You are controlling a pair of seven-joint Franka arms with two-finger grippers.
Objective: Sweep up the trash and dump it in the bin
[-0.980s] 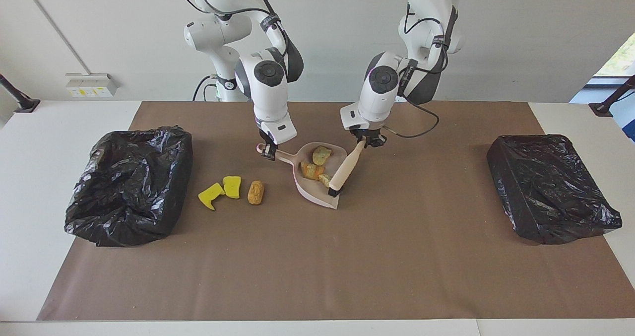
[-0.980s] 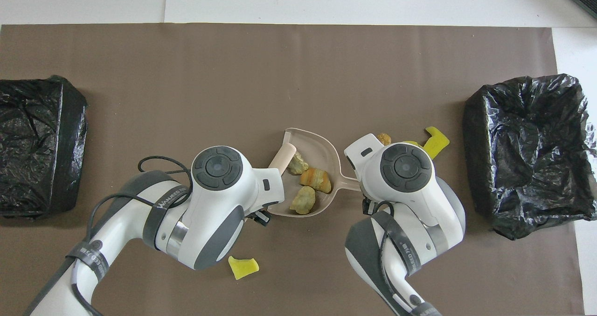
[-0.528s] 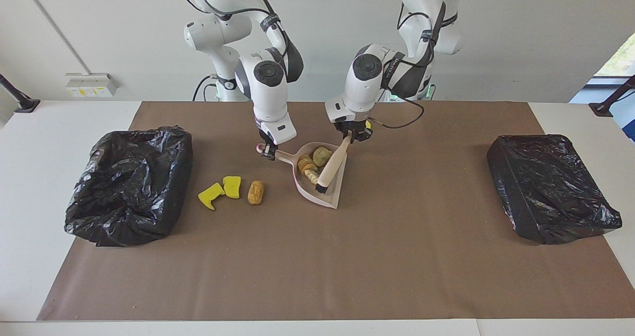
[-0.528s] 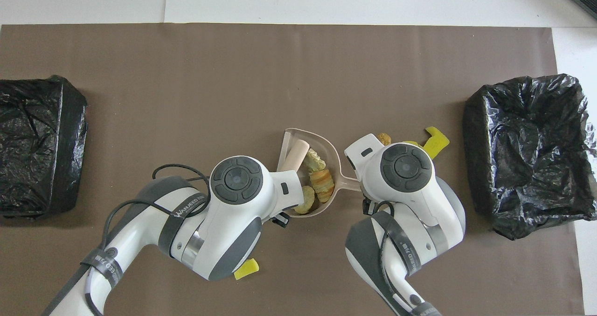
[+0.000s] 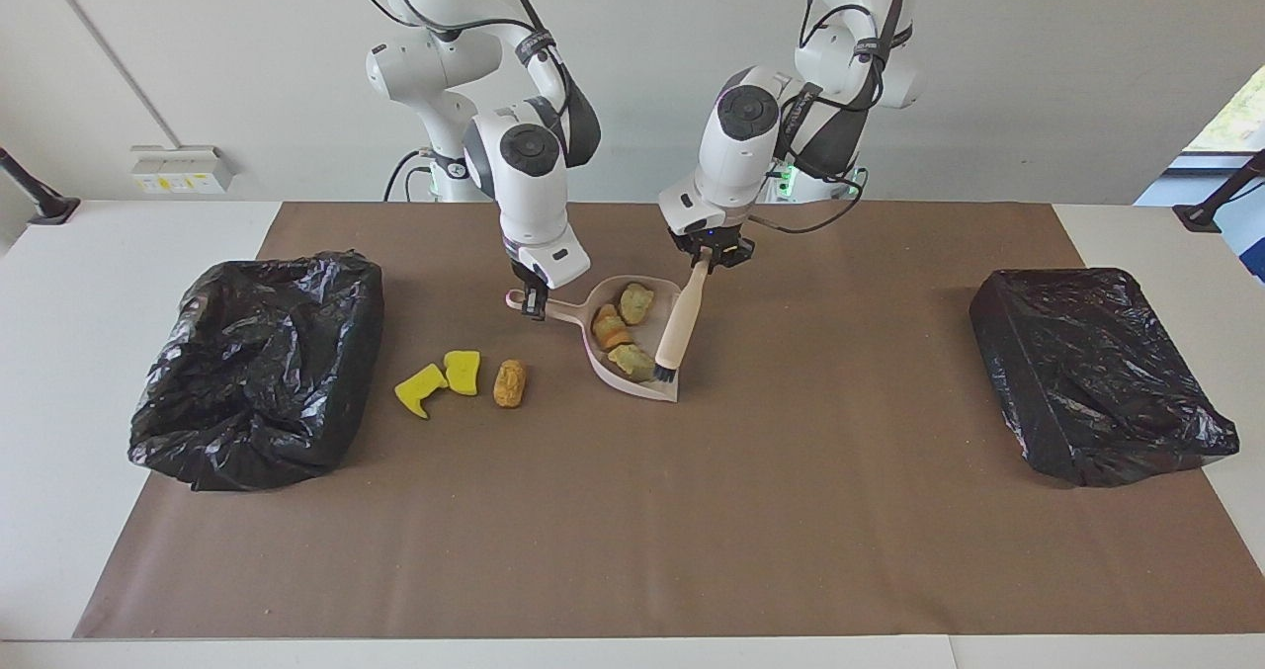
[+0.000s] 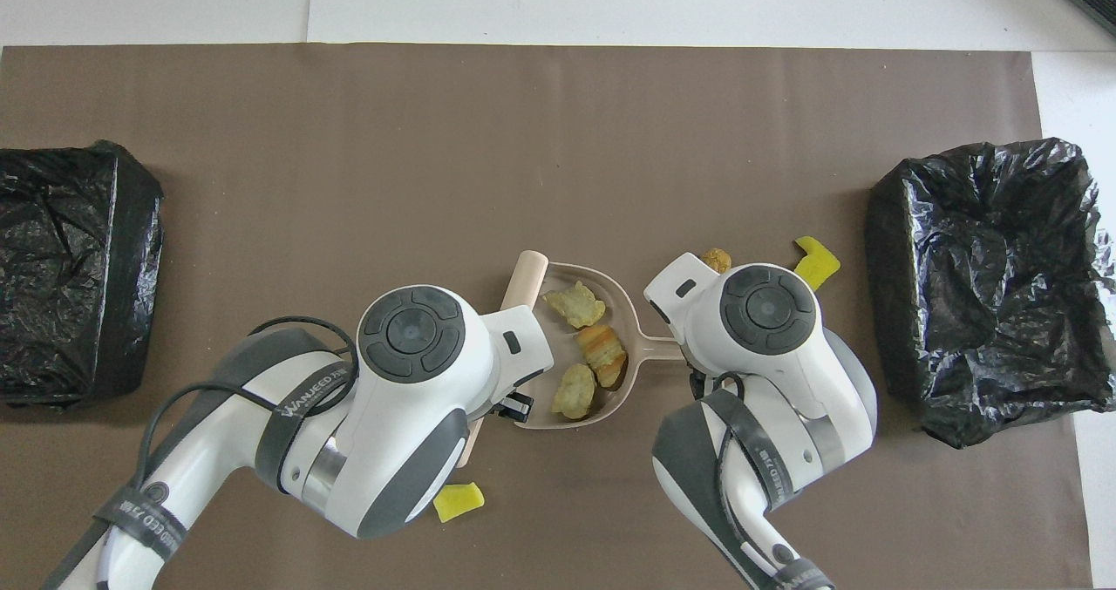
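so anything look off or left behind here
Yes. One bright yellow sponge-like piece lies alone on the brown mat, nearer to the robots than the pinkish plastic dustpan, half hidden under the left arm. It sits apart from the other loose trash and could be missed.

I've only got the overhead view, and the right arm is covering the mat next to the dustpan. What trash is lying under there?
Observer: Two yellow sponge pieces and a tan lump lie on the mat, toward the right arm's end from the dustpan.
Operator: Is the right gripper on the handle?
Observer: Yes, the right gripper is shut on the dustpan's handle end.
Operator: And the brush?
Observer: The left gripper holds the brush by its handle top, bristles down at the pan's open edge.
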